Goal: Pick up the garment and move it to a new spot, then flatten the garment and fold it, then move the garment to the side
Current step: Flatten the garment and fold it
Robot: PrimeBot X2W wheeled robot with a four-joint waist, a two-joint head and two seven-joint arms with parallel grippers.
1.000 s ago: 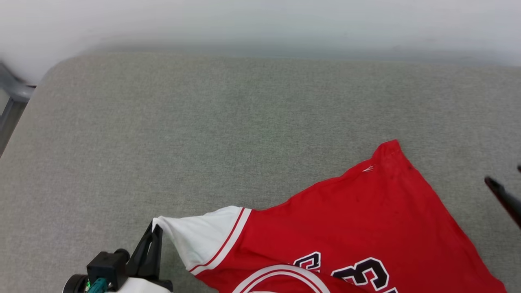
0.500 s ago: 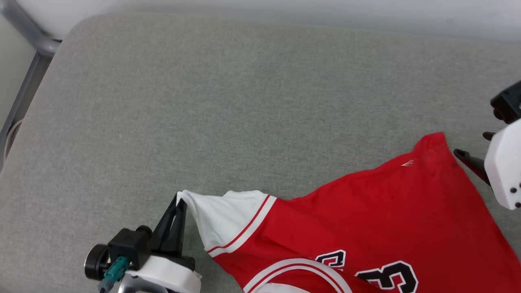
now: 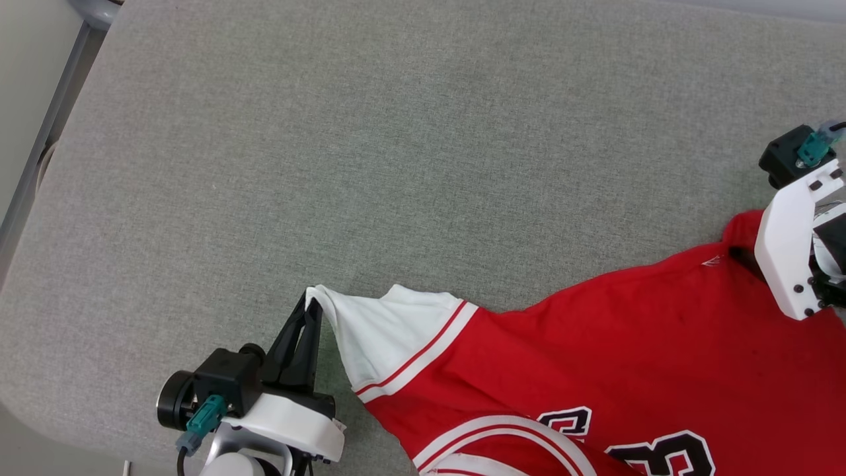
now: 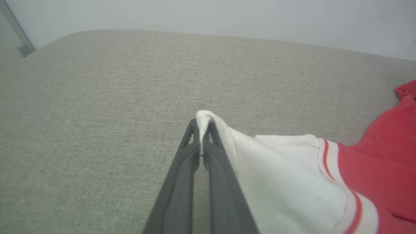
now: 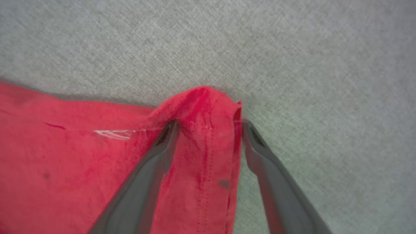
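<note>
The garment (image 3: pixel 595 357), a red jersey with black white-outlined numerals, lies spread across the lower right of the grey cushion. Its white sleeve (image 3: pixel 377 330) with red stripes points left. My left gripper (image 3: pixel 311 301) is shut on the sleeve's tip, and white fabric pokes out between the closed fingers (image 4: pixel 201 125). My right gripper (image 3: pixel 740 256) is at the jersey's far red hem corner (image 5: pixel 208 100). It is open (image 5: pixel 208 125), with one finger on the red cloth and the other just off its edge on the cushion.
The grey fabric cushion (image 3: pixel 423 132) stretches wide behind and left of the jersey. Its rounded front-left edge (image 3: pixel 39 423) drops off near my left wrist. A grey metal frame (image 3: pixel 39 132) runs along the left side. A pale wall (image 4: pixel 208 16) stands behind.
The head camera has tilted, shifting the whole picture. My right gripper has come in from the right edge to the jersey's hem corner. The left gripper still holds the sleeve tip.
</note>
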